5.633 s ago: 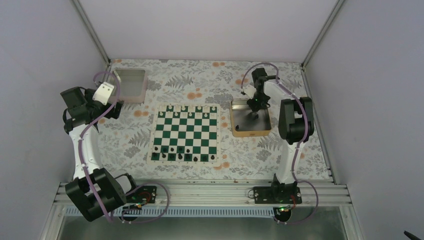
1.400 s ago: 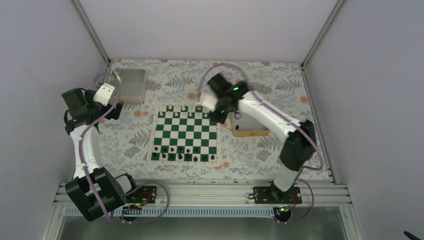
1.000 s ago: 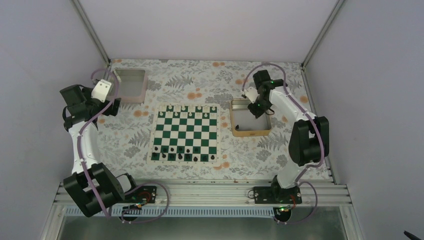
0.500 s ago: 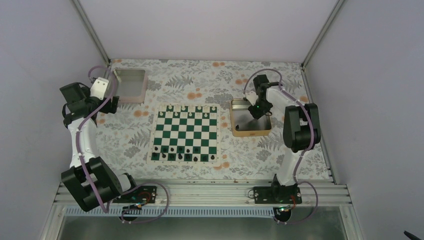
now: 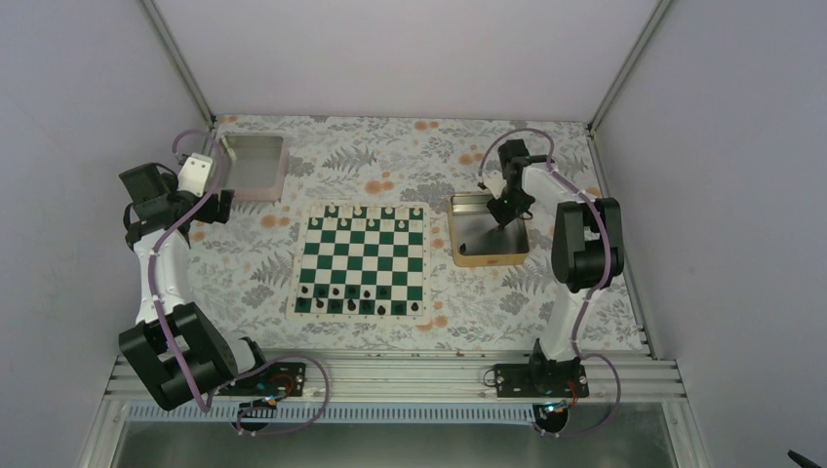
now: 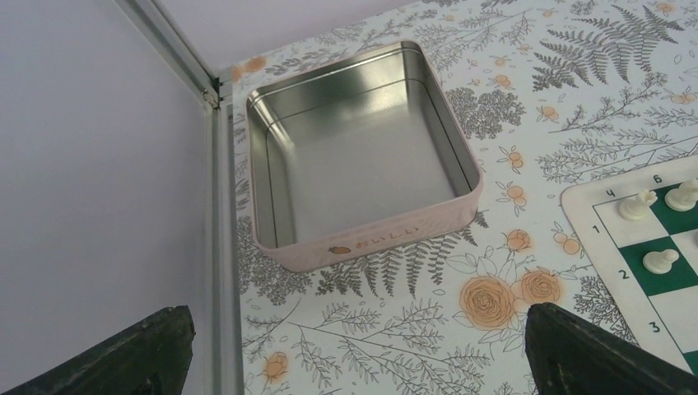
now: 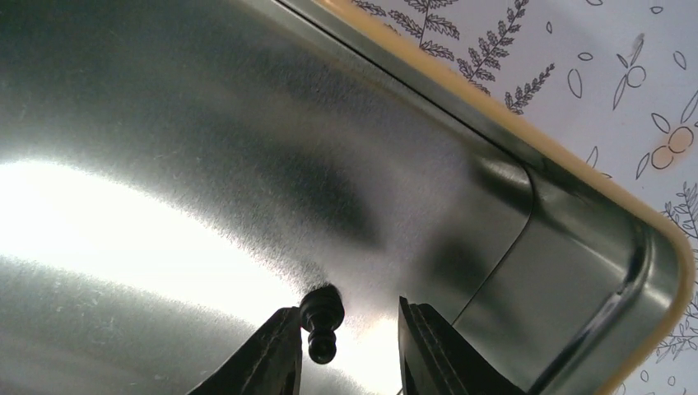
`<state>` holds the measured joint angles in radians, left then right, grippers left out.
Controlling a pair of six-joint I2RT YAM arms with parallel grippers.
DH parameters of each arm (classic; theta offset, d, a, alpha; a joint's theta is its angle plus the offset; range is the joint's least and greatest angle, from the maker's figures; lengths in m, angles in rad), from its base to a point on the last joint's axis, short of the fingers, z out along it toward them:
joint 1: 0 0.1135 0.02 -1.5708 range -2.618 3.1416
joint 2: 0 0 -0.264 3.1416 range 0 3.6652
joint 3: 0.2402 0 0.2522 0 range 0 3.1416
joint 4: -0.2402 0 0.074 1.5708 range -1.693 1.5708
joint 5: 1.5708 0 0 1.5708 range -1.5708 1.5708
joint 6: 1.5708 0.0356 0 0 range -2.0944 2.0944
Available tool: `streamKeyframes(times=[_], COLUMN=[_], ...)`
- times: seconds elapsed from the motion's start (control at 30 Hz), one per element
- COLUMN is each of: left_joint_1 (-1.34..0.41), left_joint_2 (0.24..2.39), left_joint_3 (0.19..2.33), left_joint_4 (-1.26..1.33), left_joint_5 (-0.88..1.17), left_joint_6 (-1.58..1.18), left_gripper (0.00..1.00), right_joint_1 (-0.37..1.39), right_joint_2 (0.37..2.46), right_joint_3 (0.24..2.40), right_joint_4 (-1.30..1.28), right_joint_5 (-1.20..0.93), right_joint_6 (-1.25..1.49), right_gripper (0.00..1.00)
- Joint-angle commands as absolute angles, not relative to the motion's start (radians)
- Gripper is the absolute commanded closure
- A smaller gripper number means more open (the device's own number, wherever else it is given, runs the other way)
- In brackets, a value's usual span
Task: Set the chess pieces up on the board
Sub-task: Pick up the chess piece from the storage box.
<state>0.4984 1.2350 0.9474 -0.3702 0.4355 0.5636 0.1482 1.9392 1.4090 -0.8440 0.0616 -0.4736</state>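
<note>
The board [image 5: 361, 244], green and white with a cream border, lies mid-table. Several black chess pieces [image 5: 363, 304] stand on its two near rows. Pale pieces [image 5: 361, 211] line the far row. My right gripper [image 5: 504, 219] points down into the gold-rimmed tray [image 5: 488, 259]. In the right wrist view it [image 7: 350, 317] is open around a black pawn [image 7: 319, 321] lying on the tray floor. The pawn touches the left finger [image 7: 276, 354] and a gap separates it from the right finger [image 7: 428, 346]. My left gripper [image 6: 358, 321] is wide open and holds nothing.
A pale pink square tin [image 6: 362, 239] with a bare metal floor sits by the far left corner post, just beyond my left gripper. The board's corner [image 6: 588, 214] with pale pieces [image 6: 638, 204] shows at the right of the left wrist view. The gold tray's rim [image 7: 527, 136] runs close to my right fingers.
My right arm swung from the board's far right corner back over the gold tray and came down into it. Its jaws have spread. The left arm shifted slightly.
</note>
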Motion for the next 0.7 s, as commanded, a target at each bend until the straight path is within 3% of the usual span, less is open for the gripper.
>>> streamKeyframes(times=[0.0,0.57,0.67], left_joint_1=[0.505,0.507,0.506], left_joint_2=[1.216,1.208,1.201], left_joint_3=[0.928,0.922,0.925], left_joint_4=[-0.351,-0.365,-0.369], left_joint_5=[0.433,0.443,0.444], left_joint_6=[0.562,0.571,0.572], left_gripper=[0.0,0.0,0.0], right_joint_1=[0.137,0.135,0.135], right_joint_2=[1.979,1.989,1.989], right_joint_3=[1.434,1.421,1.425], right_joint_4=[-0.856,-0.888,-0.89], right_joint_5=[0.052,0.023,0.024], right_joint_6=[-0.486,-0.486,-0.486], right_gripper=[0.67,0.77,0.84])
